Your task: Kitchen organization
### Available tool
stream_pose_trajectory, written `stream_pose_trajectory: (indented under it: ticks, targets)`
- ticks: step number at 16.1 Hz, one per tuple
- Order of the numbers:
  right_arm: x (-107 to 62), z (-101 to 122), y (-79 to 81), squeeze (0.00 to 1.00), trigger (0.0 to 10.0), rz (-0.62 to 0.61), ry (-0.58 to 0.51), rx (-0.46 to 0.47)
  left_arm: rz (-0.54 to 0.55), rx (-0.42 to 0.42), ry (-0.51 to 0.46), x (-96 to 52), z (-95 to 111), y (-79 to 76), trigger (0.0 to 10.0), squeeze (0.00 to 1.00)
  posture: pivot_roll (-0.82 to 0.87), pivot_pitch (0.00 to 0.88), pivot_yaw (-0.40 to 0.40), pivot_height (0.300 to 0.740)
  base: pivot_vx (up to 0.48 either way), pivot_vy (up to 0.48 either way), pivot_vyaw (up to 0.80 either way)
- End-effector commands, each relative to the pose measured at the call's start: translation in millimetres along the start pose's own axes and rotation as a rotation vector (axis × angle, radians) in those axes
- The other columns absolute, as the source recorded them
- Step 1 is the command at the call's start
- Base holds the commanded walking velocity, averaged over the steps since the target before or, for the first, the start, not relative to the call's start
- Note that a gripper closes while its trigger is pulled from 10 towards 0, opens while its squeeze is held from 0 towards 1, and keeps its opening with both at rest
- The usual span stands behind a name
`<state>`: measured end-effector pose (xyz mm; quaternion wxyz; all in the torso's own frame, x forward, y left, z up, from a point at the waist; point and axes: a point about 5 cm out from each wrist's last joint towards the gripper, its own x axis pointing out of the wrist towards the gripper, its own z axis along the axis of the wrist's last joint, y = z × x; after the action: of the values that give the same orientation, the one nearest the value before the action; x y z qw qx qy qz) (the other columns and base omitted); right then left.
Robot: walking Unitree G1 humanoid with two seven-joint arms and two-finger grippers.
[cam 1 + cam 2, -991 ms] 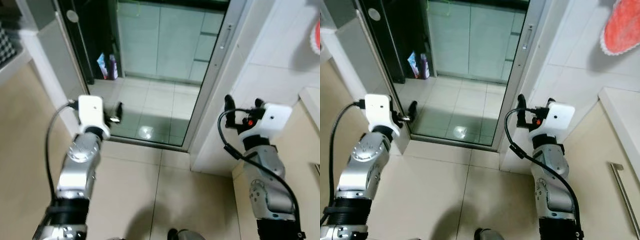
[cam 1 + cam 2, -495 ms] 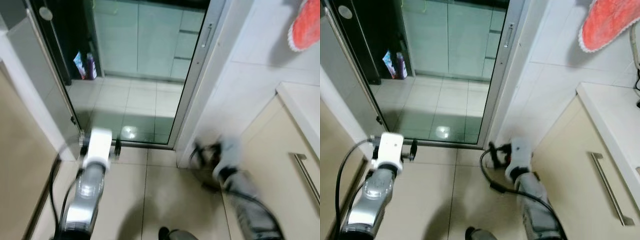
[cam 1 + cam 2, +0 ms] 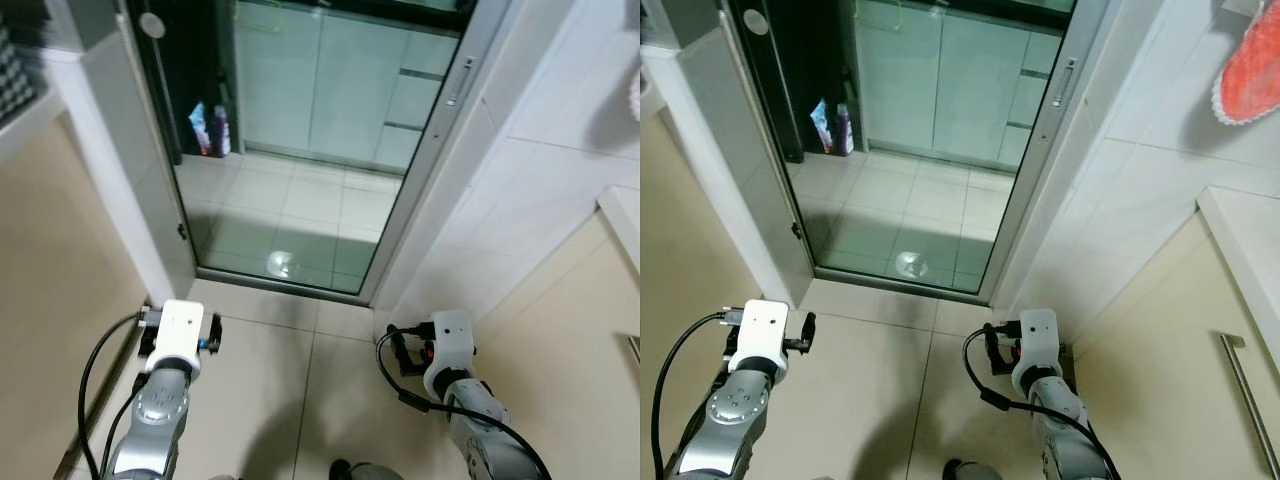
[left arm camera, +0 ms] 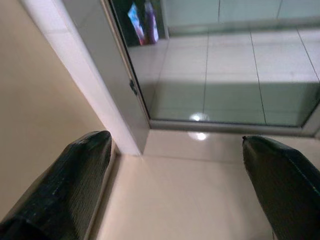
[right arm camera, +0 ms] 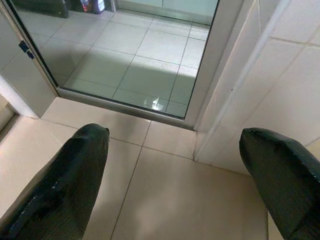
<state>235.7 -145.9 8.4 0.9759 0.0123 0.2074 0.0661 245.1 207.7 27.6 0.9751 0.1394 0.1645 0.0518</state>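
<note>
Task status: judged from the present views, no organizing step has begun. Neither gripper holds anything, and no kitchen item to be sorted lies within reach.

The left gripper [image 4: 175,185] sits in the lower left of the head view, the right gripper [image 5: 175,185] in the lower centre-right. Both wrist views show the two black fingers spread wide apart, with bare floor between them. The fingers are matte, finely textured and taper to blunt rounded tips.

The floor [image 3: 330,390] under the arms is laid in large beige tiles, smooth and lightly glossy, with thin grout lines. In the upper centre of the frame stands a glass sliding door [image 3: 300,150] in a grey metal frame; the panel is flat and reflective, and pale square tiles with one bright ceiling-light reflection are visible beyond it. Two small bottles [image 3: 210,130], one bluish and one purple, stand on the far floor at the upper left, well apart from both grippers; their contents cannot be identified.

At the right edge, a white bench [image 3: 1250,240] tops a beige cabinet front with a slim metal bar handle [image 3: 1245,390]. A red-orange cloth item [image 3: 1250,70] with a pale scalloped edge hangs at the upper right against white wall tiles.

Remaining work: effectively the whole task, starting with approach to the items.
</note>
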Motion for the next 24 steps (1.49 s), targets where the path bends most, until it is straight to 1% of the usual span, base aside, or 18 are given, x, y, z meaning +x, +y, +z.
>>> stream_pose_trajectory:
  ticks: [1, 3, 6, 12, 17, 24]
  targets:
    - [-0.1, -1.0, -7.2, 0.00, 10.0, -0.029, 0.000, -0.003, -0.009, -0.002, -0.005, 0.9, 0.8, -4.2, 10.0, 0.00, 0.04, 0.060, -0.085, 0.740, 0.000, 0.000, 0.00]
    - [-0.5, -2.5, -11.5, 0.00, 10.0, -0.049, -0.002, 0.005, -0.011, -0.004, -0.007, 1.3, 0.7, -5.1, 10.0, 0.00, 0.04, 0.063, -0.085, 0.740, 0.000, 0.000, 0.00]
    - [-1.4, -5.9, -8.3, 0.00, 10.0, -0.038, 0.006, -0.005, 0.004, -0.013, -0.001, 1.5, -0.8, -3.6, 10.0, 0.00, 0.04, 0.063, -0.087, 0.740, 0.000, 0.000, 0.00]
    - [-0.9, -5.7, -6.8, 0.00, 10.0, -0.038, 0.004, -0.012, 0.015, -0.009, 0.001, 1.6, -2.3, -1.1, 10.0, 0.00, 0.04, 0.065, -0.083, 0.740, 0.000, 0.000, 0.00]
    - [-3.0, -8.2, -7.1, 0.00, 10.0, -0.044, 0.009, -0.011, 0.015, -0.001, -0.003, 1.0, -1.8, -0.6, 10.0, 0.00, 0.04, 0.067, -0.081, 0.740, 0.000, 0.000, 0.00]
    - [-0.9, -6.5, -8.6, 0.00, 10.0, -0.050, 0.009, -0.012, 0.017, 0.001, -0.008, 3.2, 0.6, -0.9, 10.0, 0.00, 0.05, 0.068, -0.078, 0.740, 0.000, 0.000, 0.00]
